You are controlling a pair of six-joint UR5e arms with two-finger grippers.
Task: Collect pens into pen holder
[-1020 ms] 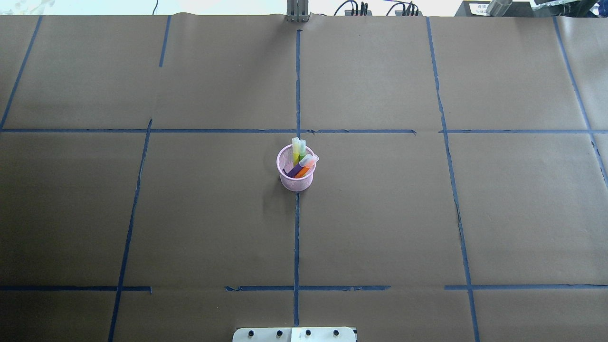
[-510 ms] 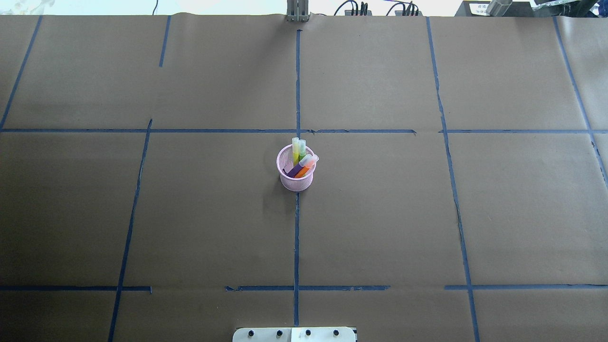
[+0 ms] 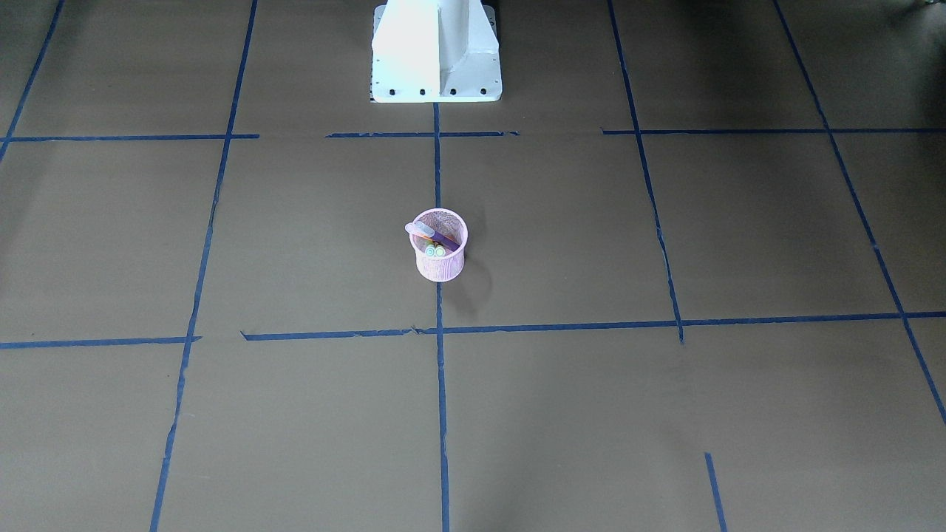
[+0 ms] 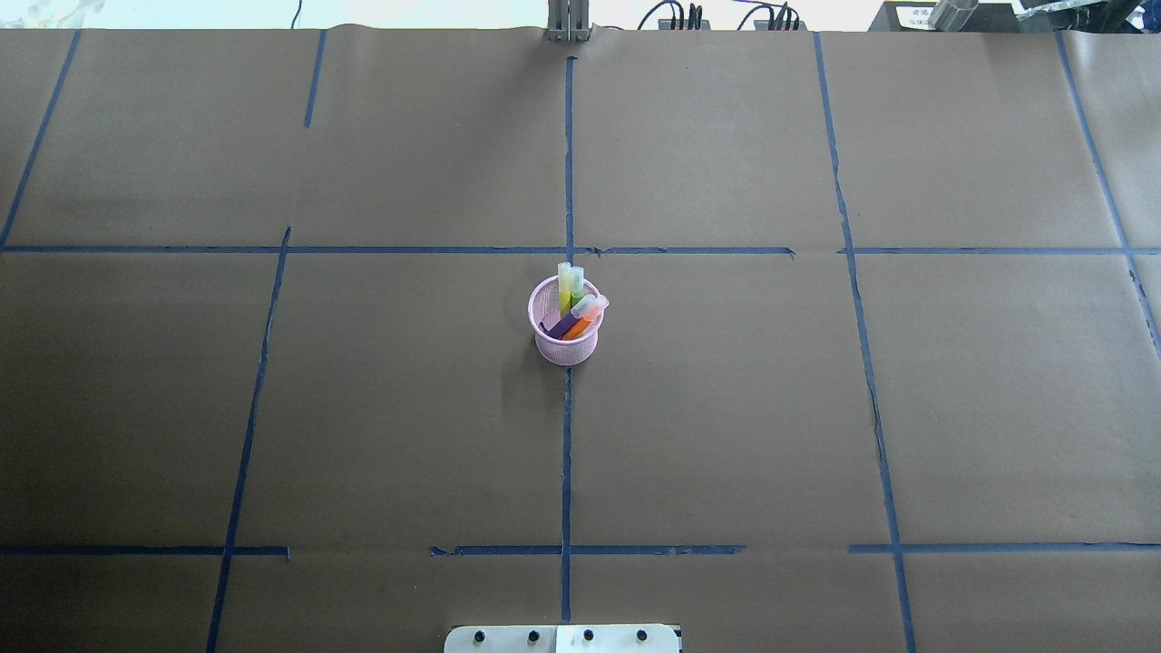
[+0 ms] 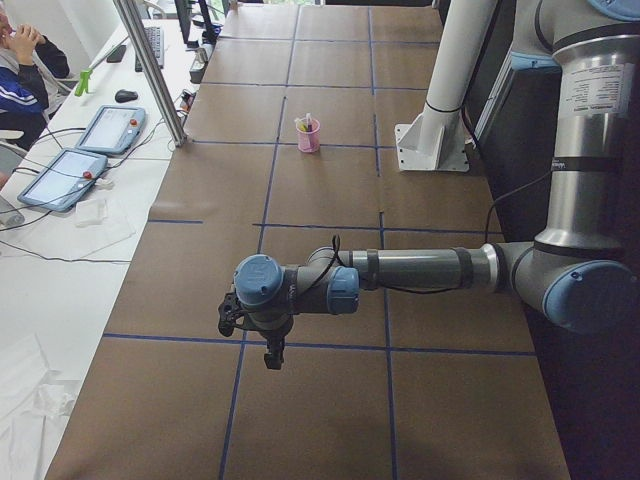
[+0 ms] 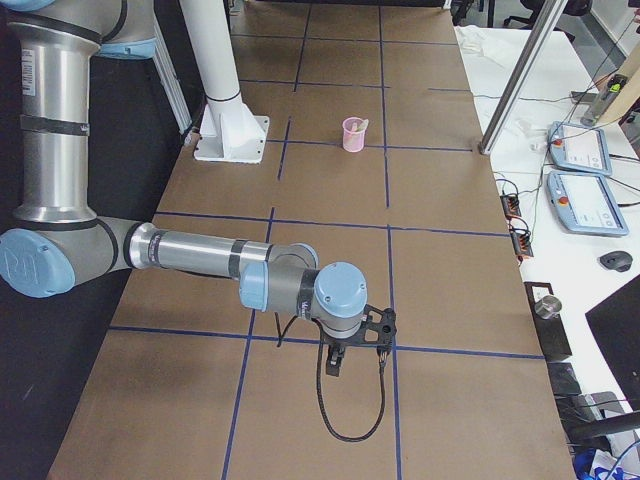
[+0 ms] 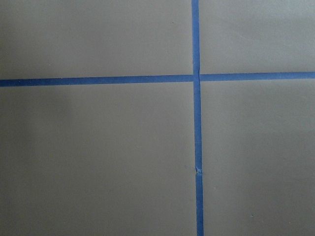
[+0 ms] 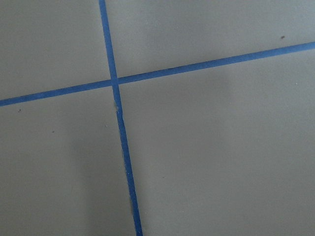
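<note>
Four pens (image 4: 575, 304) sit unmoved in the pink pen holder (image 4: 564, 354), task seemingly done; whether left pincer (image 5: 272, 357) or right pincer (image 6: 334, 364) is apart cannot be told.

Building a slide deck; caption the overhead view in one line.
Pens stand in the pink pen holder at the centre of the blue-taped table.

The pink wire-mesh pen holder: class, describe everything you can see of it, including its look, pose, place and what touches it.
The small round pink wire-mesh pen holder is a slightly tapered cup with a solid rim and a see-through mesh wall. It stands upright on the brown paper-covered table, on the central blue tape line. Short marker-style pens, purple, orange and green, lean inside it, with their pale caps poking above the rim. Nothing else touches it.
</note>
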